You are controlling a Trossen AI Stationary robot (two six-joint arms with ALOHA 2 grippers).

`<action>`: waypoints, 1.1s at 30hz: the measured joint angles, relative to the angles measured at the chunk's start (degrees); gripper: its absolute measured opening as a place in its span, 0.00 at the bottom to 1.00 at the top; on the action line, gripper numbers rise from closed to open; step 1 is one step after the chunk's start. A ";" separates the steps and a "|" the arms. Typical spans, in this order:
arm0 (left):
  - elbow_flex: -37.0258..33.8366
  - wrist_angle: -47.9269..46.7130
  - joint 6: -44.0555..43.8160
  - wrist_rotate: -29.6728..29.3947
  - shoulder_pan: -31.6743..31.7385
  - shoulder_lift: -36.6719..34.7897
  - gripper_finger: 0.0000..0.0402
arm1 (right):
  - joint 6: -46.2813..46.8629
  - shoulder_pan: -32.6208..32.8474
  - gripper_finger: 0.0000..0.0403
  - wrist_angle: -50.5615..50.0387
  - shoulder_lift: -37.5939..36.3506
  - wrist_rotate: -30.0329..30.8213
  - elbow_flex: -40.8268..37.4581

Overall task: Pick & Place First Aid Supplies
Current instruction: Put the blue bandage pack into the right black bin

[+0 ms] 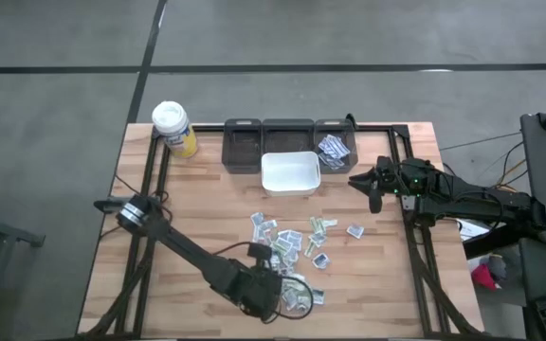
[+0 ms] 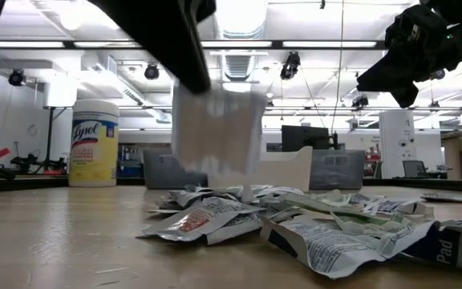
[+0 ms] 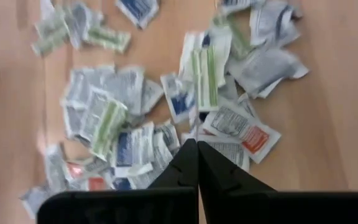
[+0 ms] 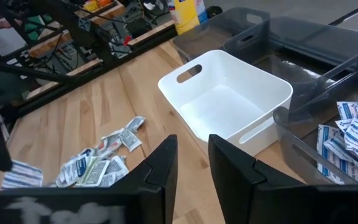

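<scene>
- Packets (image 1: 290, 248) are lying scattered on the desk (image 1: 207, 204), more already sitting in a grey bin (image 1: 334, 147).
- I am lifting one packet (image 2: 215, 132) clamped in the closed left hand (image 1: 275, 289); next, carrying it to a bin.
- Right hand (image 4: 191, 165) is hovering part-open, empty, beside the white tub (image 1: 290, 173).
- The low and right wrist views are showing the lifted packet.

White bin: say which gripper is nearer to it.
Right. The right gripper hangs just beside the white bin, toward its right side; the left gripper is shut over the packet pile at the table's near edge.
</scene>
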 joint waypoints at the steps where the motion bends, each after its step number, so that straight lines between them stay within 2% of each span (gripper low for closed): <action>1: 0.04 -0.37 0.47 -0.20 0.21 -0.65 0.00 | 0.10 -0.02 0.22 0.00 0.00 -0.01 0.00; 6: 0.02 -0.65 3.13 -2.89 2.77 -3.04 0.00 | 0.19 0.00 0.19 0.11 0.03 -1.14 0.00; 12: 0.55 1.58 8.50 -2.61 6.54 -4.50 0.00 | 0.19 -0.01 0.16 1.45 0.07 -7.24 0.00; 15: 0.68 3.37 11.13 -2.37 8.46 -5.43 0.00 | 0.18 0.08 0.16 2.49 0.04 -8.20 0.00; 21: 0.68 7.07 15.50 -1.46 11.26 -5.82 0.00 | 0.17 0.09 0.18 2.86 0.07 -8.74 0.00; 26: 1.13 12.26 17.99 -0.34 13.21 -5.82 0.00 | -0.78 0.11 0.21 3.09 0.07 -14.53 0.00; 33: 1.20 12.07 18.61 -0.30 14.39 -5.82 0.00 | -1.34 0.11 0.27 3.06 0.13 -16.12 0.00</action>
